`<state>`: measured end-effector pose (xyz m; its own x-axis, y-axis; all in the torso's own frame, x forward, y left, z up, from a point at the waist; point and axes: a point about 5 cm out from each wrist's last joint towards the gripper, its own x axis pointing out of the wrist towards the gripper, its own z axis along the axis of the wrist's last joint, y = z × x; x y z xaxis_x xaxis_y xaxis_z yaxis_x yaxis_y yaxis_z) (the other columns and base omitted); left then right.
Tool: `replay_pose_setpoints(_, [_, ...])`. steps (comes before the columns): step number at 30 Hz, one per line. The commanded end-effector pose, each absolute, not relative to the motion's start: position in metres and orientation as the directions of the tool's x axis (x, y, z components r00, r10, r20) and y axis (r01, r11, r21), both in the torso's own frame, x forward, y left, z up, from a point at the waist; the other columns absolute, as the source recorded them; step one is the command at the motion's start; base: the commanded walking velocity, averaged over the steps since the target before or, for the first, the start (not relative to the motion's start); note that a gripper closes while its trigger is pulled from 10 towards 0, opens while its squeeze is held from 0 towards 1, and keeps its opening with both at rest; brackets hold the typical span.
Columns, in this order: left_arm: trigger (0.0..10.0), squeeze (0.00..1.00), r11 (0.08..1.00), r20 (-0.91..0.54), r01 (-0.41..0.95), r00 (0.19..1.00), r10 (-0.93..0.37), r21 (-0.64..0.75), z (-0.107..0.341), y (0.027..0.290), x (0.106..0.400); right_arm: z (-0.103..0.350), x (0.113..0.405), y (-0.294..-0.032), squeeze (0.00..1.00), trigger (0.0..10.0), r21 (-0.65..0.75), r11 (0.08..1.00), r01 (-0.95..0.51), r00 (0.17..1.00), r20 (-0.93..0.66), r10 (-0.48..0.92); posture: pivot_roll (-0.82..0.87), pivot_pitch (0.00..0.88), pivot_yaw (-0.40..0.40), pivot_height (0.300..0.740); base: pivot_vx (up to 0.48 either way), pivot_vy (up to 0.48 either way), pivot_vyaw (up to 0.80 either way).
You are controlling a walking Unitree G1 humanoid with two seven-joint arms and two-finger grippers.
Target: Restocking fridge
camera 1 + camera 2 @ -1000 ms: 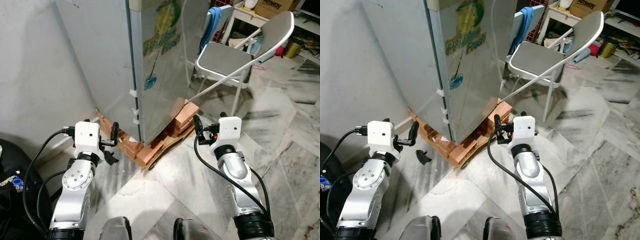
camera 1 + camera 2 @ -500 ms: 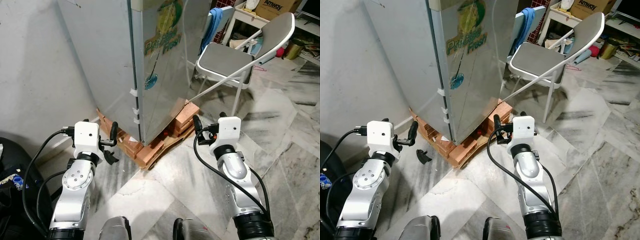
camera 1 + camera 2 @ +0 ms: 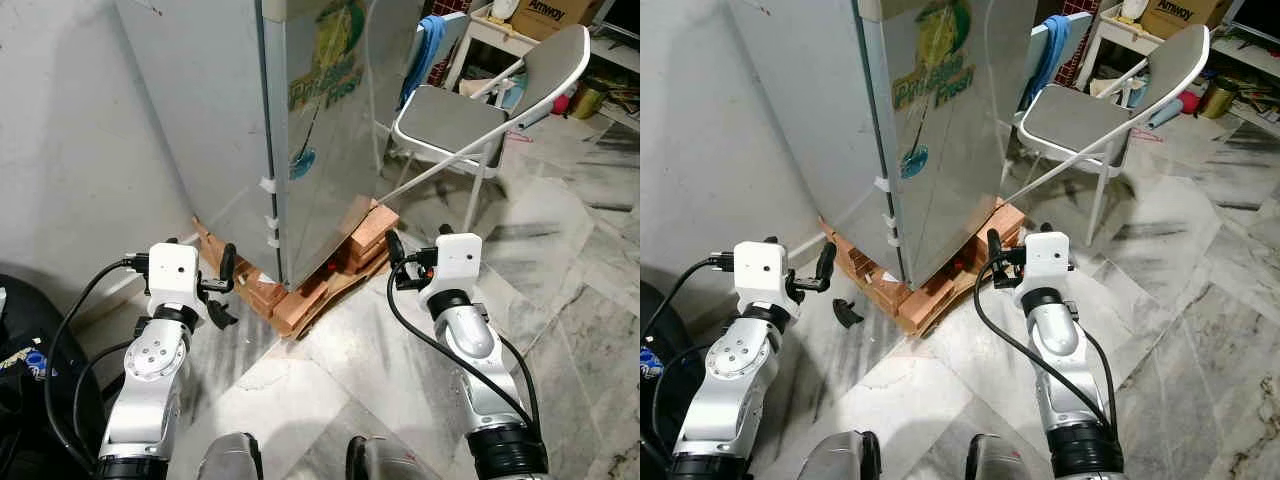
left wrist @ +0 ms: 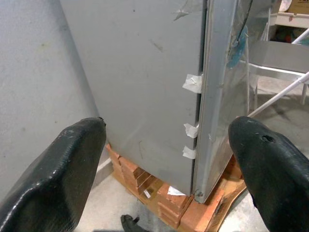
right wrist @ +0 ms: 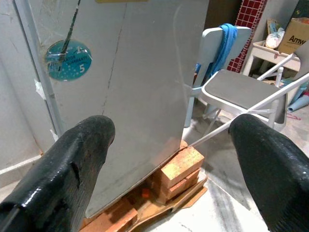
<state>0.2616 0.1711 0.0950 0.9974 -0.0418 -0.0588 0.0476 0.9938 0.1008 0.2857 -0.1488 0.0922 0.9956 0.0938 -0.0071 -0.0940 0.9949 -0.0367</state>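
A tall silver fridge [image 3: 325,130] with its door shut stands in front of me on a base of bricks [image 3: 305,298]; a green sticker and a round blue label mark the door. My left gripper [image 3: 223,291] is held low, a short way off the fridge's left corner, open and empty. In the left wrist view its fingers [image 4: 60,176] frame the door edge with bits of white tape [image 4: 194,82]. My right gripper [image 3: 396,262] is open and empty near the bricks at the fridge's right, its fingers [image 5: 70,162] spread wide before the door [image 5: 125,72].
A grey folding chair [image 3: 450,115] stands right of the fridge, with a pale chair and blue cloth [image 3: 426,40] behind it. A grey wall [image 3: 70,150] runs on the left and a black bag [image 3: 25,350] lies at my lower left. Marble floor [image 3: 580,260] stretches right.
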Motion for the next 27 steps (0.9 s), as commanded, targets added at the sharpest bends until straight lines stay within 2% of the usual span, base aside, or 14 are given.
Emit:
replay_pose_setpoints(1, [10.0,0.0,0.993,-0.049,0.051,0.998,-0.045,0.109,0.0976,0.1714,0.2609,0.0951,0.2858,-0.1514,0.0,10.0,-0.044,0.995,-0.087,0.996,0.003,0.087,0.09,0.099,-0.027,0.74,0.0,0.0,0.0])
replay_pose_setpoints(25, [10.0,0.0,0.993,-0.049,0.051,0.998,-0.045,0.109,0.0976,0.1714,0.2609,0.0951,0.2858,-0.1514,0.0,10.0,-0.044,0.995,-0.087,0.996,0.003,0.087,0.09,0.099,-0.027,0.74,0.0,0.0,0.0])
replay_pose_setpoints(26, [10.0,0.0,0.993,-0.05,0.051,0.998,-0.046,0.107,0.0971,0.1702,0.2604,0.0943,0.2855,-0.1523,0.0,10.0,-0.051,0.996,-0.078,0.997,-0.003,0.078,0.0,0.0,0.0,0.74,0.0,0.0,0.0])
replay_pose_setpoints(27, [10.0,0.0,0.995,-0.038,0.039,0.999,-0.036,0.09,0.0997,0.1648,0.2676,0.0947,0.2835,-0.1541,0.0,10.0,-0.021,0.994,-0.104,0.994,0.015,0.104,0.07,0.078,-0.012,0.74,0.0,0.0,0.0])
